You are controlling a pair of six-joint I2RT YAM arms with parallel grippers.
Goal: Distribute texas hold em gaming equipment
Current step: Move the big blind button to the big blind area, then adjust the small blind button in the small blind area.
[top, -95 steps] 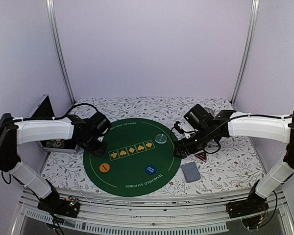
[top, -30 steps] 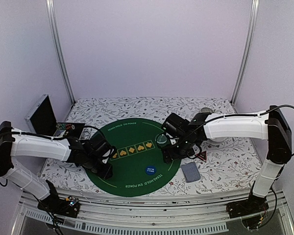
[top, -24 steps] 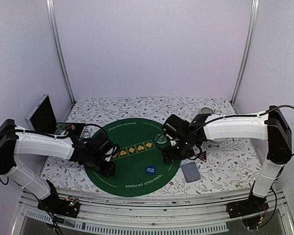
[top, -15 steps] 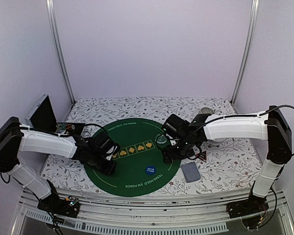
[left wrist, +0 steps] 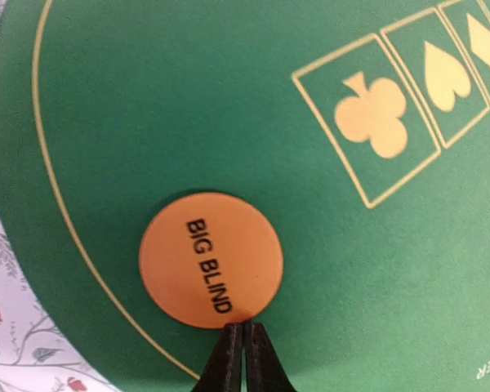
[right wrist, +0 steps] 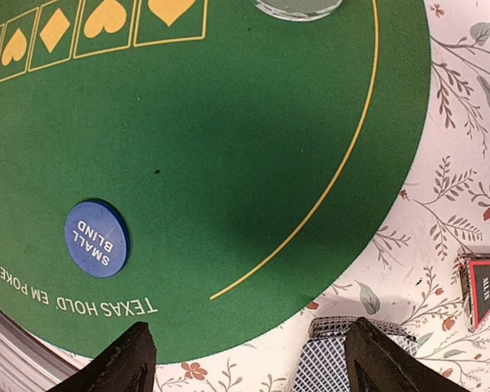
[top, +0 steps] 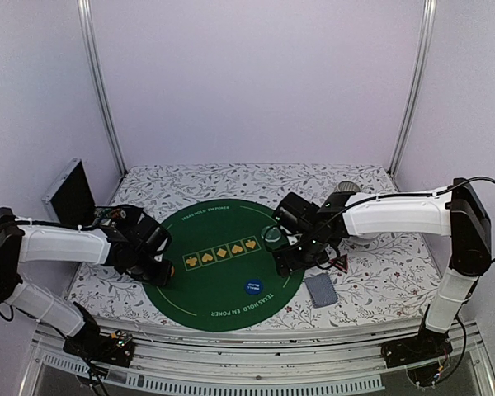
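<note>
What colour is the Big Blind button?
The button is orange with black lettering; left wrist view.

On the mat (top: pixel 219 280) before me: big blind button (left wrist: pixel 211 260) left, small blind button (top: pixel 252 286) front, disc (top: pixel 271 235) right-rear; deck (top: pixel 320 289) off its right edge

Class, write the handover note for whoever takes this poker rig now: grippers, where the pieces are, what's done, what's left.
Left gripper: shut, tips at the edge of the orange Big Blind button on the green mat.
Right gripper: open, empty, over the mat's edge between the blue Small Blind button and the card deck.
Done: both buttons and clear disc on the mat.
Left: deck and red-black triangle marker lie off the mat; no cards dealt.
</note>
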